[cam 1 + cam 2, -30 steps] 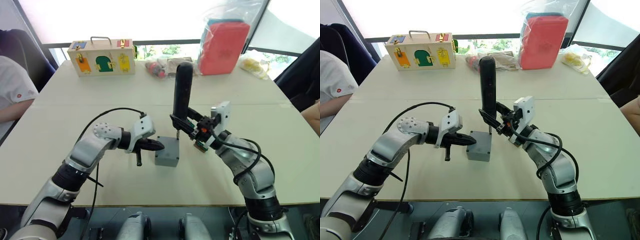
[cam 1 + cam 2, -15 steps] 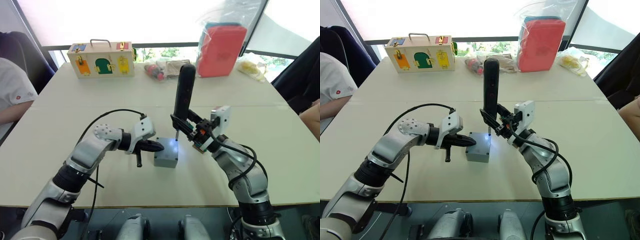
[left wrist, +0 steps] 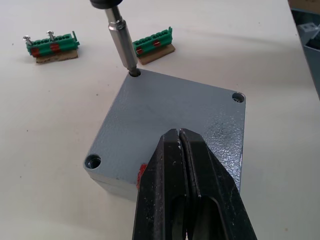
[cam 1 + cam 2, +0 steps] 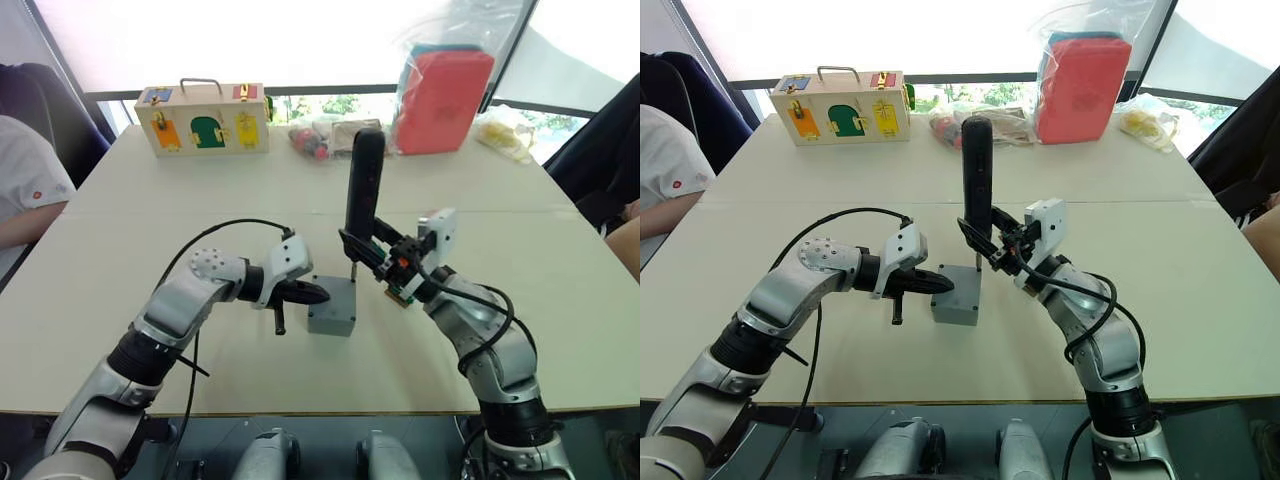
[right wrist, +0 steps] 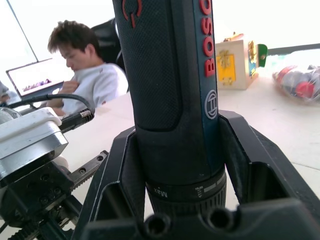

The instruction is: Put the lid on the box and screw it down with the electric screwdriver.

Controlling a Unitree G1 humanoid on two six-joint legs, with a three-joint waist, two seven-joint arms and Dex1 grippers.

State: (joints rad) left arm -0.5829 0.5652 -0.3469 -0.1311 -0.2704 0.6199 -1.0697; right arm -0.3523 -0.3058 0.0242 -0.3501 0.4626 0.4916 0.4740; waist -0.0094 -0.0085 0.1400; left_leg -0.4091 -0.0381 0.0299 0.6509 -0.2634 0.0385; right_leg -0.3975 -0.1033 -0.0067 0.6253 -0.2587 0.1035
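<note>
From the head, my right claw (image 4: 372, 256) clamps the electric screwdriver (image 4: 364, 182) upright over the box (image 4: 332, 306) mid-table. My left wrist shows my left claw (image 3: 180, 145) pinched closed on the lid (image 3: 170, 125), the bit in a corner hole. My right wrist shows the screwdriver gripped.

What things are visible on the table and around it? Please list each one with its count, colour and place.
lid: 1, grey, on the box, table centre
box: 1, grey, under the lid
electric screwdriver: 1, black, upright, bit in a lid corner hole
green terminal blocks: 2, on the table beside the box
wooden latch box: 1, coloured doors, far left
red case in clear bag: 1, far right
person: 1, white shirt, at the table's left
left gripper: shut, resting on the lid
right gripper: shut on the screwdriver
</note>
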